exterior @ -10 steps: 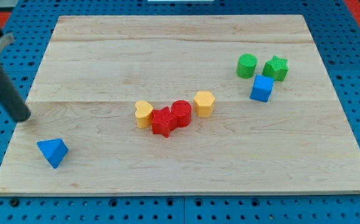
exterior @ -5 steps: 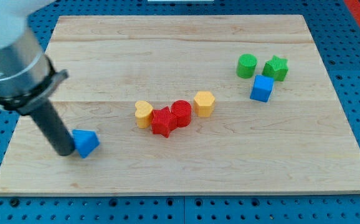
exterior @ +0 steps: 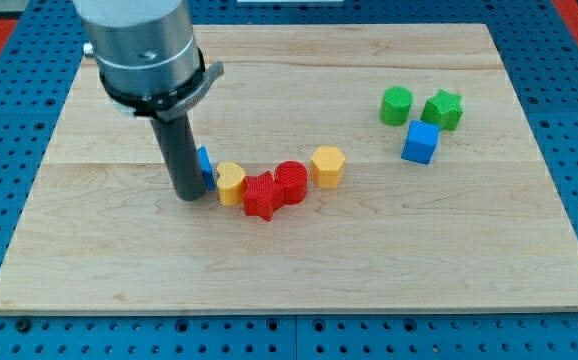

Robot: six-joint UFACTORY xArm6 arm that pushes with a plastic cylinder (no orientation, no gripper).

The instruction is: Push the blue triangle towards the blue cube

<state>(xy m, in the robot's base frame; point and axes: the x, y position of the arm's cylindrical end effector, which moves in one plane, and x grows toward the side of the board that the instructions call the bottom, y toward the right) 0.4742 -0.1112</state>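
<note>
Wooden worktop carrying eight small blocks. No pincer fitted, so no open or closed state to report; only a straight dark rod, with my tip set down on the boards left of centre.

Blue triangle mostly hidden behind the rod, only a sliver showing at the rod's right side; touching it or very nearly so. Yellow heart block just beside the triangle on the view's right, apparently in contact. Beyond it, in a chain running rightward: red star block, red cylinder, yellow hexagonal block.

Blue cube well apart, to the view's right and slightly toward the top, with green cylinder and green star block just above it.

Governing relation: triangle lying directly on the tip's right, cube further along much the same line. Judgement: rightward push correct in heading, but yellow heart and red cluster standing in the path; likely to be shoved along unless the line is bent toward the view's top.
</note>
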